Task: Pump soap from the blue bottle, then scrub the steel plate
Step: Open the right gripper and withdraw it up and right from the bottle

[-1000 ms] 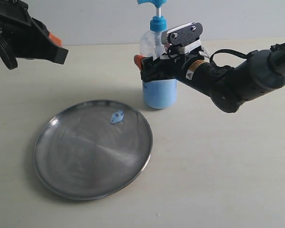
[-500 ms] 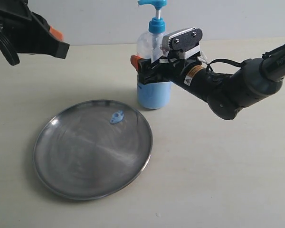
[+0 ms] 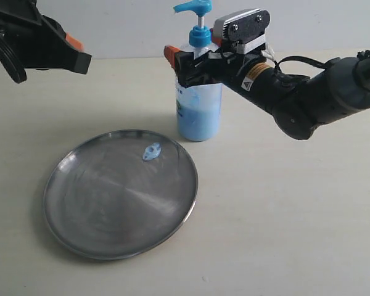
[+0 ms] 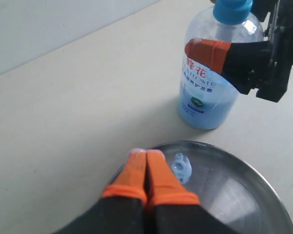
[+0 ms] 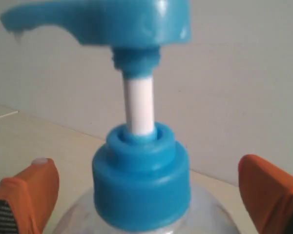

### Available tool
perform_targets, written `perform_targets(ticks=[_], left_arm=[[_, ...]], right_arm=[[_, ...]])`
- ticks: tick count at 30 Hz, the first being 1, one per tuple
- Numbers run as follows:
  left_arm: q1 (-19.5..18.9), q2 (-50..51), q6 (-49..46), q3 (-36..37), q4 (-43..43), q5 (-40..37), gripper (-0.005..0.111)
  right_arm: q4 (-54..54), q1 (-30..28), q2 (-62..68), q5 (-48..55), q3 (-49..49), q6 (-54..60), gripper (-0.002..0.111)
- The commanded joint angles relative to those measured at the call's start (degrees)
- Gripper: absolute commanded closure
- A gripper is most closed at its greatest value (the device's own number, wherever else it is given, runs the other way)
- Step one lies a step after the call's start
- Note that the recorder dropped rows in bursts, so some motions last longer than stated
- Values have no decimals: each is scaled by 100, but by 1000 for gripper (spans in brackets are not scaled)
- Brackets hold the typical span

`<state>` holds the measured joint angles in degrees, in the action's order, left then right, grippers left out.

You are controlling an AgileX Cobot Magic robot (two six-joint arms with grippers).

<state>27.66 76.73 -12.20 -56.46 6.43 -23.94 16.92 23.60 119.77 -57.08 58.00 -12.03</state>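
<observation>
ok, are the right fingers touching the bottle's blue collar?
Apart. Right wrist view shows the fingers wide on either side of the blue collar, with a clear gap on both sides.

Bright, even light, soft shadows; the steel plate (image 3: 111, 213) gleams mildly; wrist close-ups slightly blurred.

Shiny brushed steel plate (image 3: 111, 213), clear plastic bottle (image 3: 199, 117), matt smooth tabletop (image 3: 283, 216)

One bottle (image 3: 199, 111) and one plate (image 3: 111, 203) are on the one table (image 3: 283, 216). The plate, at the lower left of the frame, carries one blob of soap (image 3: 152, 151). There are two tools, the left tool (image 4: 146, 155) and the right tool (image 5: 145, 170), each with two orange-tipped fingers.
</observation>
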Motion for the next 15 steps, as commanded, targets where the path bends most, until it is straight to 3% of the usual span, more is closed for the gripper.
perform_targets(ticks=[1, 15], left_arm=[[26, 2, 49, 31, 82, 121, 107], [26, 2, 49, 31, 220, 183, 107]], right_arm=[[5, -3, -383, 521, 27, -1, 12], [1161, 8, -1672, 2982, 27, -1392, 14]])
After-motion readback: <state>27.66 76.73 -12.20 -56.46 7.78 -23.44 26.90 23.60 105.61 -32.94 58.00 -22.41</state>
